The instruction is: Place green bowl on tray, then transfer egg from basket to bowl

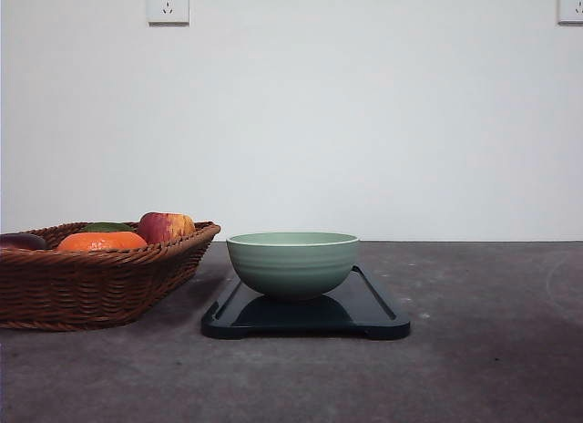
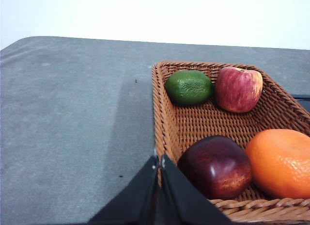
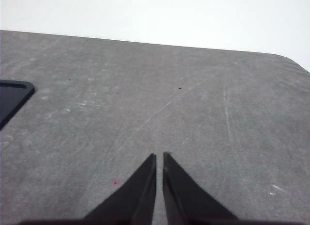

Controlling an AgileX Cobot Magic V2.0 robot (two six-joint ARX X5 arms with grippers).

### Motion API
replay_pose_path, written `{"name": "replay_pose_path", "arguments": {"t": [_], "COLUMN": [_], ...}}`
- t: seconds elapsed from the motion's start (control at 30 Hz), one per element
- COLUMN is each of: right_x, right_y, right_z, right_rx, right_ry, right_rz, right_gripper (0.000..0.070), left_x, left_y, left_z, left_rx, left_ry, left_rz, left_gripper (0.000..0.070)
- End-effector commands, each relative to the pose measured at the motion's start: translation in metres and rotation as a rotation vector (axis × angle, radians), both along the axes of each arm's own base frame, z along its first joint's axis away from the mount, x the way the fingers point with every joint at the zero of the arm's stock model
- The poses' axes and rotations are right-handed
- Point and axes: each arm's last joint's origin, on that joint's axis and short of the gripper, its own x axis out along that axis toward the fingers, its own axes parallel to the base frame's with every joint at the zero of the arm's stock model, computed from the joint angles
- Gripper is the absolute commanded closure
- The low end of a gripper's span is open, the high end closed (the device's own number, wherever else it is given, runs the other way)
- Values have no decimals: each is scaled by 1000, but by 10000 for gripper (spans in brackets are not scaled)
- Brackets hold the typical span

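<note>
Now | ridged green bowl (image 1: 291, 263) on glossy tray (image 1: 364, 304) | both tools closed, empty

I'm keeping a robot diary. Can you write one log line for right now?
green bowl: on tray | basket: fruit, no egg seen | left gripper: shut, empty | right gripper: shut, empty

The bowl (image 1: 292, 263) sits on the tray (image 1: 373, 314), mid-worktop (image 1: 474, 368). The basket (image 1: 91, 282) stands just left of the tray, fruit inside.
</note>
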Motion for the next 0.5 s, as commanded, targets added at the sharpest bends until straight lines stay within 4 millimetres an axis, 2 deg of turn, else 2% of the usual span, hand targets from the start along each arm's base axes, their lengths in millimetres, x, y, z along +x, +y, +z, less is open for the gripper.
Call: {"name": "replay_pose_path", "arguments": {"t": [0.0, 0.47], "right_x": [0, 0], "right_y": [0, 0], "right_z": [-1, -1], "right_rx": [-3, -3], "right_ry": [-5, -5], "right_rz": [-2, -2], "right_gripper": [683, 683], "left_x": [1, 1], "left_y": [0, 0], "left_z": [-7, -7], "left_rx": [-1, -1], "left_ry": [24, 24], "left_rz": [-1, -1], "left_gripper": [700, 700]}}
